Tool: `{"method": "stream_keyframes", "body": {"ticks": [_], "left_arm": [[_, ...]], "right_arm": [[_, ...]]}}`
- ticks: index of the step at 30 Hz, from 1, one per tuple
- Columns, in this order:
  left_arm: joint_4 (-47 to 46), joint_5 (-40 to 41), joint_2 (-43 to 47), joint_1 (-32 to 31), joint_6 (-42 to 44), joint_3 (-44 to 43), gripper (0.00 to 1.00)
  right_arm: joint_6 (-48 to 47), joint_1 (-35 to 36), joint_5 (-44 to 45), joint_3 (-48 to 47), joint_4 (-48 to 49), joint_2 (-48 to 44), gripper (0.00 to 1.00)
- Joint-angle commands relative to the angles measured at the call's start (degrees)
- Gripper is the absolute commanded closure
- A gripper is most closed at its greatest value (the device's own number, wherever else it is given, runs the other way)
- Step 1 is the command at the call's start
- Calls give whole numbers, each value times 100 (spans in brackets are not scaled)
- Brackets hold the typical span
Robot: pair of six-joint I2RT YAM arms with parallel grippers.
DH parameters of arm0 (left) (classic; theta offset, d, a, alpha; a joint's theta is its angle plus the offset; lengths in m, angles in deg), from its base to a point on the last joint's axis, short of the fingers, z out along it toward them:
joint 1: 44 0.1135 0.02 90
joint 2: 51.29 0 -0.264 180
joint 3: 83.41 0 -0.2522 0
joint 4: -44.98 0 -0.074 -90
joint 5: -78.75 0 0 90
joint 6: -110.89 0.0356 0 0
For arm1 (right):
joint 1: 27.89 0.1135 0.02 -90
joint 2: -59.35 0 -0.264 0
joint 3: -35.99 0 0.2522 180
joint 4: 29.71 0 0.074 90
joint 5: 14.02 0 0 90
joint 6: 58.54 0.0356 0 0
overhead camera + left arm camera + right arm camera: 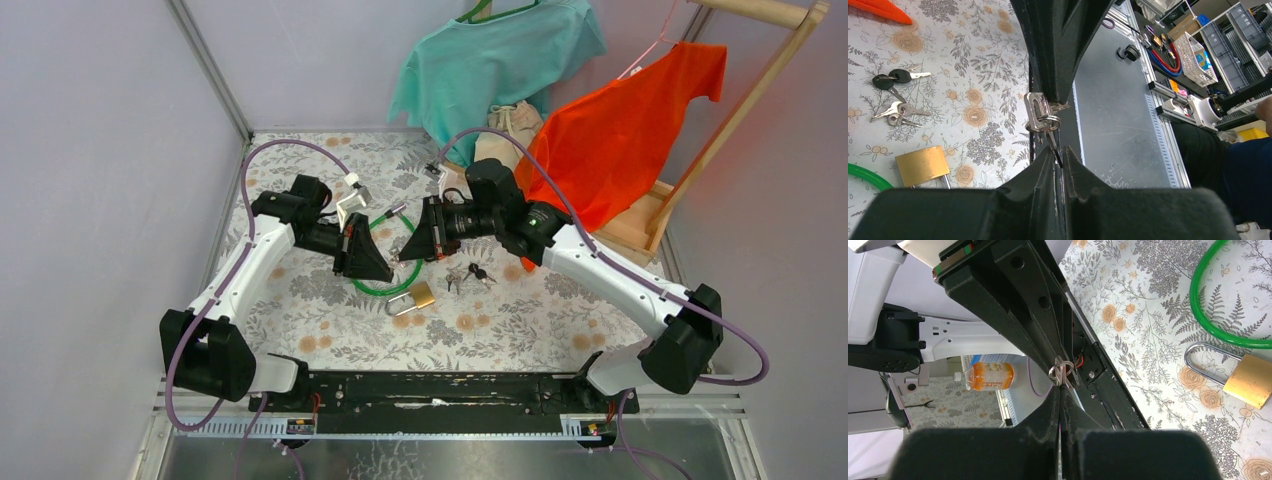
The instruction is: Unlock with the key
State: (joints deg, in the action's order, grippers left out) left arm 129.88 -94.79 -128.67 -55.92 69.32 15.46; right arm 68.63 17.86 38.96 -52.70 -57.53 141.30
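A brass padlock (420,296) lies on the floral cloth with a green cable loop (372,288) beside it. It also shows in the left wrist view (922,165) and in the right wrist view (1250,381). My left gripper (388,268) and right gripper (408,250) meet tip to tip in the air just above and behind the padlock. The right is shut on one small key bunch on a ring (1043,122); the left is still closing on it. The left fingers (1048,165) are closing on a thin dark piece hanging from the ring. The right fingers (1053,405) pinch a silver key (1035,107); the ring shows at their tips (1060,372).
Two loose key bunches (468,275) lie on the cloth right of the padlock, also seen in the left wrist view (895,95). A teal shirt (495,60), an orange shirt (620,130) and a wooden rack (740,110) stand at the back right. The cable's metal end (396,210) lies behind the grippers.
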Motion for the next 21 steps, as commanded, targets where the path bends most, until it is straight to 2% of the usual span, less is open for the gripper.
{"method": "stream_keyframes", "body": {"ticks": [1,9,12,13,16,18,19,21], "left_arm": [[137,72,122,-20,168,-126,83],[129,654,138,-21,160,-298,97],[-86,993,161,-14,-124,-388,100],[-195,1104,183,-20,-248,-411,100],[-349,1411,239,-19,-473,-505,100],[-353,1505,262,-20,-587,-588,100],[-354,1503,271,-28,-646,-609,100],[-346,1434,300,-49,-736,-632,100]], "right_arm": [[46,56,31,-40,251,-314,100],[-22,56,29,89,165,-442,100],[-53,56,36,104,122,-476,99],[-72,56,43,110,89,-486,95],[-173,45,107,110,4,-517,75],[-273,46,164,125,6,-539,55],[-342,47,156,148,37,-540,50],[-475,48,155,174,137,-513,48]]}}
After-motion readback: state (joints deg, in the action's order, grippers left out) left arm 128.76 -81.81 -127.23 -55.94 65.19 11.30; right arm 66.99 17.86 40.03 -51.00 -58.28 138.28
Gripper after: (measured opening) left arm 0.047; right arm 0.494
